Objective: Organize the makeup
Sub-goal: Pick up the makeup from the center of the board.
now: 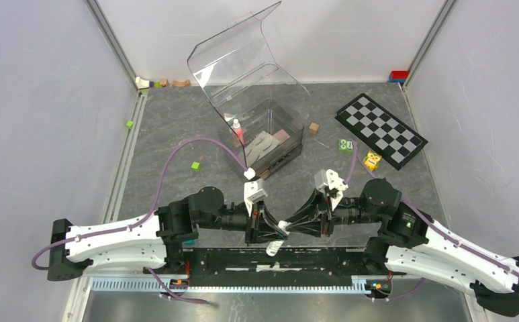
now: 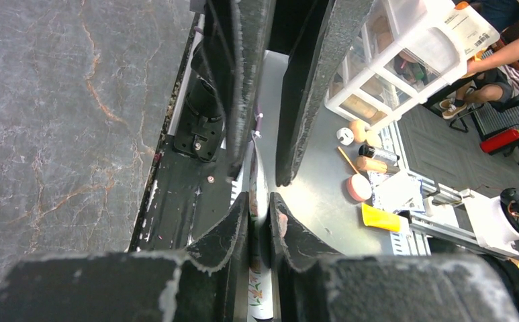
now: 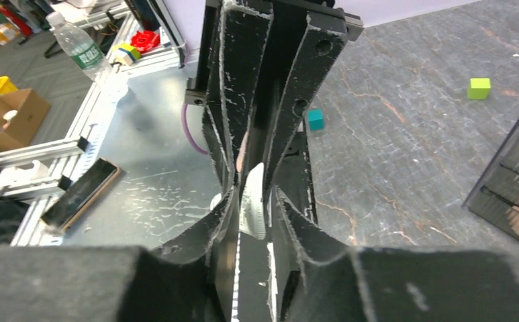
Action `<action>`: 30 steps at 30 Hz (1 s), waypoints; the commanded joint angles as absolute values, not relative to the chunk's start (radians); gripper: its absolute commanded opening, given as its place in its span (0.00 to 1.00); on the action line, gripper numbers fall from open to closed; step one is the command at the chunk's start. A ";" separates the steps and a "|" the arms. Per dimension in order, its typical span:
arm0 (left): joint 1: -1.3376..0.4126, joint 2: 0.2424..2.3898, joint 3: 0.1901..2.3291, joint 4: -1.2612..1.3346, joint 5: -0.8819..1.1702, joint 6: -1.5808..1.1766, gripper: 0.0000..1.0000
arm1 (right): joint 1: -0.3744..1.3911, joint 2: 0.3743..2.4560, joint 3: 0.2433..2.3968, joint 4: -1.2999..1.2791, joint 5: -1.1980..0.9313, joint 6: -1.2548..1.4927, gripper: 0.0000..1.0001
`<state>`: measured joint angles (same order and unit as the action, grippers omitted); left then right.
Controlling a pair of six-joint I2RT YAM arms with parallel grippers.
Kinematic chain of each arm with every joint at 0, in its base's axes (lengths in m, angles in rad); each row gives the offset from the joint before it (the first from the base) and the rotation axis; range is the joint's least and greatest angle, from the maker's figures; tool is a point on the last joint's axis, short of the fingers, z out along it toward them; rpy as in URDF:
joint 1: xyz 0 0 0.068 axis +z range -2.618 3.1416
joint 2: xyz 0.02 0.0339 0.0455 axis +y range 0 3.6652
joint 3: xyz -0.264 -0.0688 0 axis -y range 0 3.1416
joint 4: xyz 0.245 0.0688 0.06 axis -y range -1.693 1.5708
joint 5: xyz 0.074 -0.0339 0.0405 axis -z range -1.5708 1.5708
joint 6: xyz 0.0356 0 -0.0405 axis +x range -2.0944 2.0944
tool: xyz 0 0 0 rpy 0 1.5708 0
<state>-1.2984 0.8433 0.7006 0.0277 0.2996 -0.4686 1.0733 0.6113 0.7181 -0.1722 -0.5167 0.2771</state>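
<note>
The white tube (image 1: 274, 247) sits above the black rail (image 1: 229, 259) at the table's near edge, clenched in my left gripper (image 1: 277, 235). My right gripper (image 1: 293, 227) has a finger on either side of the tube's flat, crimped end, but I cannot tell whether they pinch it. The clear box (image 1: 298, 126) stands well behind.

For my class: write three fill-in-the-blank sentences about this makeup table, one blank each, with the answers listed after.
The left gripper is ____ on the white tube.
The lid of the clear organizer stands ____.
The checkerboard lies on the ____ arm's side of the table.
Missing words: shut, open, right.
</note>
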 commanded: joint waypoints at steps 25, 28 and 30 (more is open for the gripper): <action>-1.305 0.583 0.844 -0.544 -0.387 -0.437 0.99 | 1.077 0.752 1.064 -0.425 0.215 0.194 0.00; -1.304 0.555 0.908 -0.745 -0.596 -0.501 0.99 | 1.077 0.864 1.179 -0.468 0.331 0.152 0.00; -1.305 0.543 0.932 -0.827 -0.670 -0.538 0.99 | 1.077 0.955 1.277 -0.497 0.384 0.118 0.00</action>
